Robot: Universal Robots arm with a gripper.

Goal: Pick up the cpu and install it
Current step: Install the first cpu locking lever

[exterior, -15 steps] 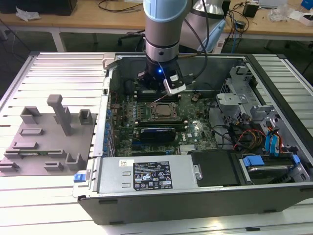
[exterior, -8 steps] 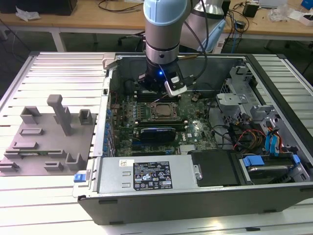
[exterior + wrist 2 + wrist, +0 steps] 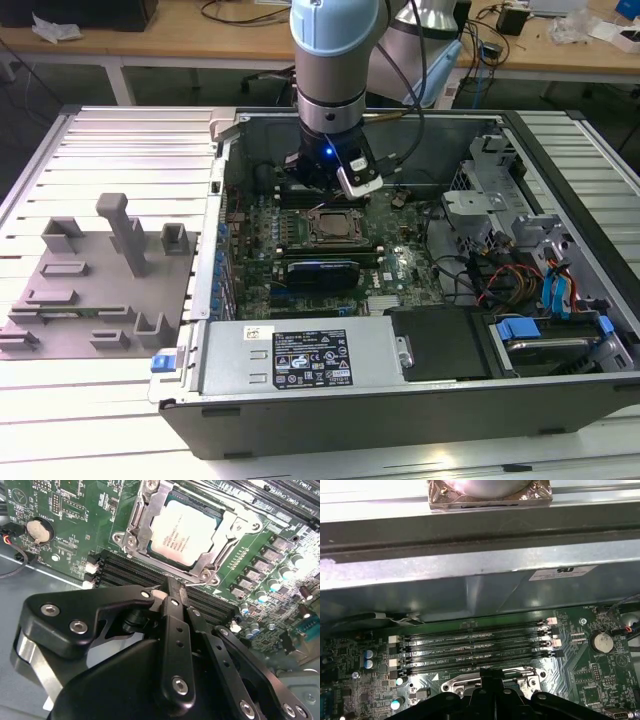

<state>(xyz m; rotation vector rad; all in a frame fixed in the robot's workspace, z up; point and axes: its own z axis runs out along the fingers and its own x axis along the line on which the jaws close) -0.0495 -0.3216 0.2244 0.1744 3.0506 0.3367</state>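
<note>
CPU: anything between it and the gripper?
Nothing visible. In the second wrist view the cpu lies in the socket frame with its top plate uncovered. The gripper, shut, sits just beside the frame over the memory slots, with only open air between them.

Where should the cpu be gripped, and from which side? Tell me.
Grip the cpu by two opposite edges of its silvery top plate, coming straight down. It lies flat in the socket frame, which hems all four sides, so a sideways approach looks blocked. The gripper hangs beside the socket, empty.
</note>
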